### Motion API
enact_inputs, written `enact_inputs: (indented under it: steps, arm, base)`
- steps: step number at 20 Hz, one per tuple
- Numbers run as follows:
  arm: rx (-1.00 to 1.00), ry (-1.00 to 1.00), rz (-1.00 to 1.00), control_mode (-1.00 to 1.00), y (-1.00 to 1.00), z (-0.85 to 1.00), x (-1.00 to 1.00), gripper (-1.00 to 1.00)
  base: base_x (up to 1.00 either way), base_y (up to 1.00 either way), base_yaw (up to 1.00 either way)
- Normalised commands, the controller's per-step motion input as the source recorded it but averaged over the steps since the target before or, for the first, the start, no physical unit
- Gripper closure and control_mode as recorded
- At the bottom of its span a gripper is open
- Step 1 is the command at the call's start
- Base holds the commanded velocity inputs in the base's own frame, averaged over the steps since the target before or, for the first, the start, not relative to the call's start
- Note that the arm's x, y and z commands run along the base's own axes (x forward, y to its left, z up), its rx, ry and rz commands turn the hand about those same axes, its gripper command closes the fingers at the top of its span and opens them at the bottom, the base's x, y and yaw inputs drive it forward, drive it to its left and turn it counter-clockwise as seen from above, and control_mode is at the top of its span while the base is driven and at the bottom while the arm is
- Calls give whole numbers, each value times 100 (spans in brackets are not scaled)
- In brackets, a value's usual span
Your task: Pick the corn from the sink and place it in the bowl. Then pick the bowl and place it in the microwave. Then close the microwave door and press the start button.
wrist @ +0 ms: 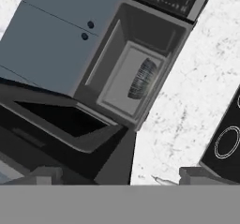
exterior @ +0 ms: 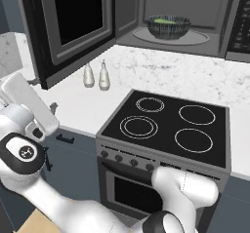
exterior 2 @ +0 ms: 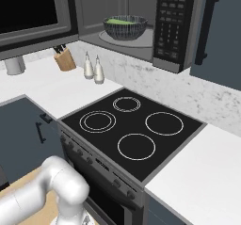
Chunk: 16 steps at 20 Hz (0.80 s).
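Corn [exterior: 163, 21] is being seen as a yellow-green shape lying inside the bowl [exterior: 169, 27], and the bowl is being carried on the round glass turntable [exterior: 195, 38] inside the microwave [exterior 2: 141, 12]. In the left base view the bowl is sitting at about one o'clock in the picture, with the microwave door [exterior: 73, 25] being held swung wide open at about eleven o'clock, its black window facing the room. In the right base view the button panel [exterior 2: 170, 21] is being shown just beside the bowl, at its three o'clock side. Below the microwave, two small shakers [exterior: 96, 75] are standing side by side on the white counter [exterior: 185, 76], and the stove [exterior: 168, 125] with its four burner rings is lying at about five o'clock from them. A knife block [exterior 2: 64, 58] is being seen on the counter at the shakers' nine o'clock in the right base view. The gripper [wrist: 119, 176] is being held empty with its fingers [wrist: 199, 175] spread wide apart, pointed toward the open microwave and well apart from it.
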Motion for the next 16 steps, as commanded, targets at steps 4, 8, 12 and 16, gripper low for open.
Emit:
enact_inputs:
  steps: [4,8,12,16]
  arm:
    - [0,0,-1,-100,60,-64,79,-100]
    - [0,0,-1,-100,78,-55,72,-100]
    - [0,-1,0,-100,40,-22,72,-100]
    - [0,-1,0,-100,3,0,79,-100]
  base:
    - [0,0,0]
    - [0,0,0]
    - [0,0,0]
    - [0,0,0]
